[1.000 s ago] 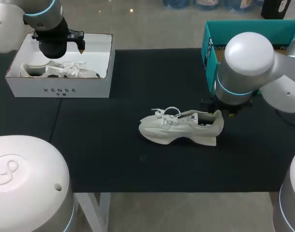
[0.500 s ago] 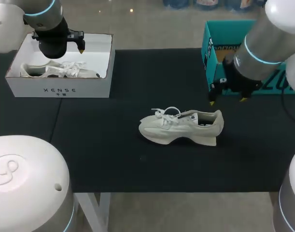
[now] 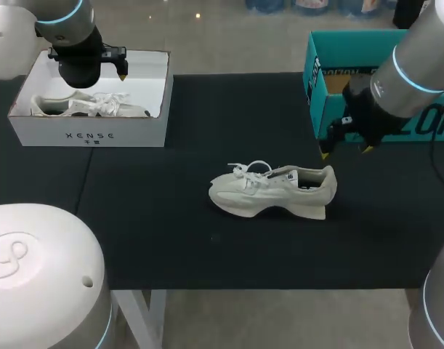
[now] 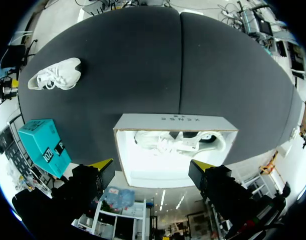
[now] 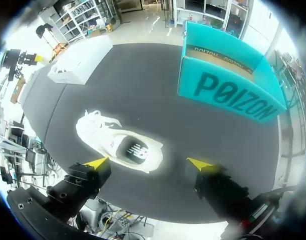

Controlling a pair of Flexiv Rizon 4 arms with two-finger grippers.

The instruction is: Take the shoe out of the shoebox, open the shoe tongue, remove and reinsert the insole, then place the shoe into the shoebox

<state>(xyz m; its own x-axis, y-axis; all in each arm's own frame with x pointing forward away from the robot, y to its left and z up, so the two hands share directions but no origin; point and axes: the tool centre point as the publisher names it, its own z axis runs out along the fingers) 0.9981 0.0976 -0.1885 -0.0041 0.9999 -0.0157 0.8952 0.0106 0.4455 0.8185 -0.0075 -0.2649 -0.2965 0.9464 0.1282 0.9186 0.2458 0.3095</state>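
Shoe (image 3: 272,190) lies on table (image 3: 171,218). Right fingers (image 5: 96,162) apart, empty, at shoe's 2 o'clock. Left fingers (image 4: 102,164) apart above white shoebox (image 3: 91,134) at 10 o'clock.

The table (image 3: 156,233) is covered with a black, matt cloth. The shoe (image 3: 272,193) lying on it is made of off-white fabric, with woven laces and a smooth, matt sole; a dark, smooth insole (image 5: 130,150) is seen inside it. The white shoebox (image 3: 91,134) and the teal shoebox (image 3: 317,87) are of matt cardboard. The left arm (image 3: 69,22) and right arm (image 3: 425,51) are shelled in glossy pale plastic. The right gripper (image 3: 345,151) is of matt black parts, its fingertips (image 5: 96,162) capped in yellow.
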